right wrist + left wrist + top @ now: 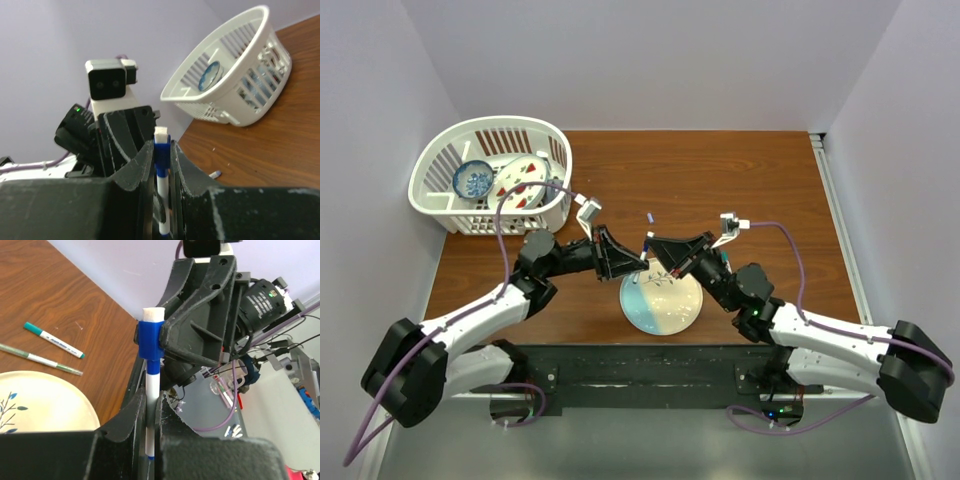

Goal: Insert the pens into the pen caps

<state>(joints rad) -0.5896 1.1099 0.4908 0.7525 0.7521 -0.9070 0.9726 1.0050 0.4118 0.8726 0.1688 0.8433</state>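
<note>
Above the round plate [662, 312] my two grippers meet tip to tip. My left gripper [150, 407] [636, 262] is shut on a white pen [152, 390] that stands upright between its fingers. The pen's upper end sits inside a blue pen cap [150, 340] [161, 150], and a white end shows above the cap. My right gripper [162, 150] [656, 250] is shut on that cap. On the table past the plate lie a teal-capped white pen [54, 340] and a thin grey pen [40, 360]. A small purple cap [214, 174] lies on the wood.
A white plastic basket [440, 165] [235, 100] with a blue bowl and dishes in it stands at the table's back left. The cream and blue plate [50, 400] lies just below the grippers. Lilac walls close in the table on three sides.
</note>
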